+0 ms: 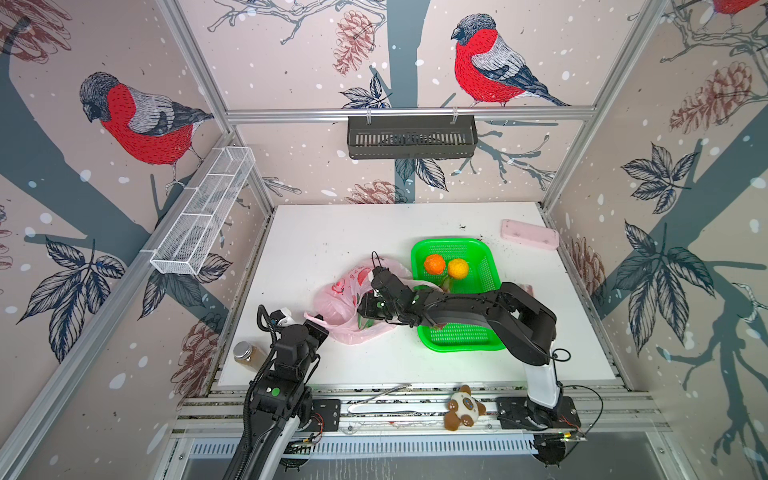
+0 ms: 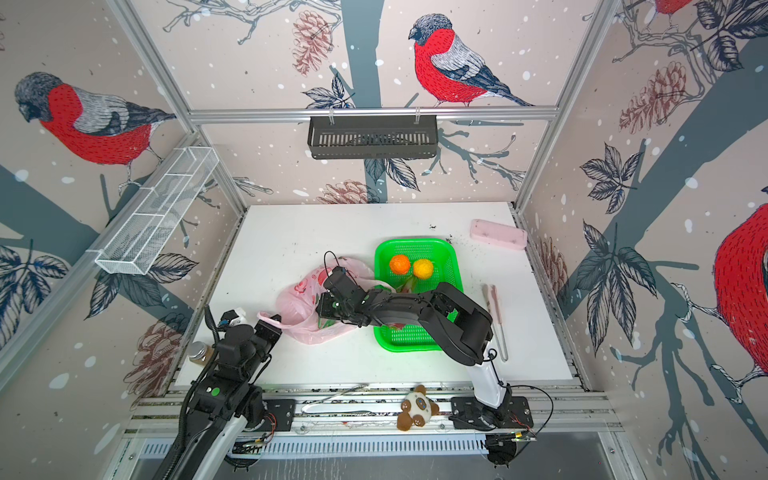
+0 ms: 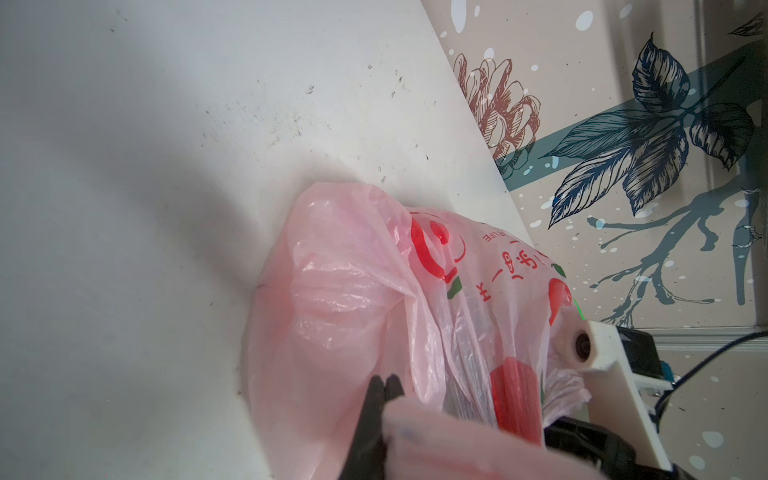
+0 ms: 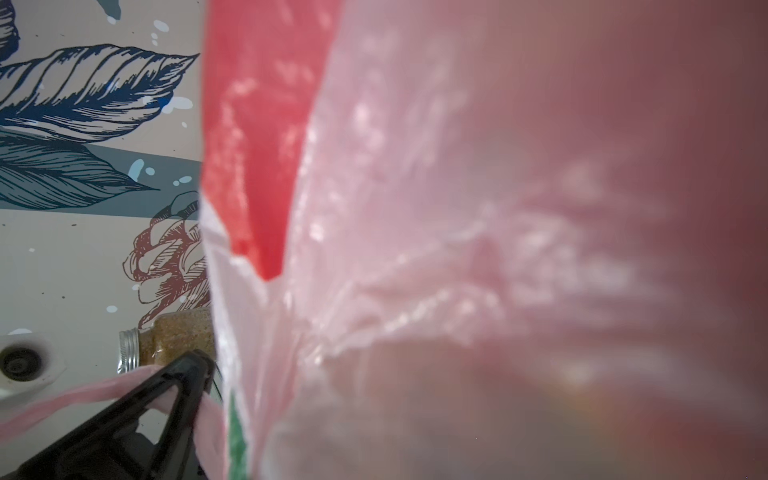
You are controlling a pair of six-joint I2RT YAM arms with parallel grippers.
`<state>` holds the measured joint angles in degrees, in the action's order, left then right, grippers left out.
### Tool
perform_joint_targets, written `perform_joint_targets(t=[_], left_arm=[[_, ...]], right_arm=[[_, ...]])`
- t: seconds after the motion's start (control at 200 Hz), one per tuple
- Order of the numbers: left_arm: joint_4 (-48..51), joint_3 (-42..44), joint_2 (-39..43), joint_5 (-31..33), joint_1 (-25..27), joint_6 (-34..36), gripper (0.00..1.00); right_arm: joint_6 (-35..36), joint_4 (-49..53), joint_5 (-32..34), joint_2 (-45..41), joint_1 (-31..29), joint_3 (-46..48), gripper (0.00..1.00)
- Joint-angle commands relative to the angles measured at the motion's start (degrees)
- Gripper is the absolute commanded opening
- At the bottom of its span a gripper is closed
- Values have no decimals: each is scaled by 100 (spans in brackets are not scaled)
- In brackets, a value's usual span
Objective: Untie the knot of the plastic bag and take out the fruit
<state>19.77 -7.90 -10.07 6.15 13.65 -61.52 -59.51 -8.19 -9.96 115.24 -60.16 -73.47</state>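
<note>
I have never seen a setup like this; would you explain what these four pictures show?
These are two black robot arms with pincer grippers, working at a white table. Two pictures look down on the whole scene from overhead. The other two come from a camera on each arm's wrist, hence the close-ups. On the table lie a pink plastic bag, a green basket holding two oranges, a pink block and a jar. A plush toy sits on the front rail. The left gripper is pinched shut on the bag's handle. The right gripper reaches across to the bag's opening; only one of its jaws is in view.
</note>
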Motion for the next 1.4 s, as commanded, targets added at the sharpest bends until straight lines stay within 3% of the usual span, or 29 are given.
perform_joint_targets(t=[0.0,0.225,0.615,0.926,1.396], left_arm=[[-144,48,60,3,6,-88,0],[-182,95,102,-79,6,-71,0],[18,116,410,-152,6,-89,0],[253,93,649,-172,6,-97,0],[301,105,664,-236,6,-62,0]], right_arm=[[231,388,239,-104,-31,-172,36],[326,1250,741,-376,-152,-457,47],[665,2804,2295,-338,-338,-1202,59],[608,3198,2617,-31,-277,-1494,69],[704,3238,2898,353,-77,-1938,93]])
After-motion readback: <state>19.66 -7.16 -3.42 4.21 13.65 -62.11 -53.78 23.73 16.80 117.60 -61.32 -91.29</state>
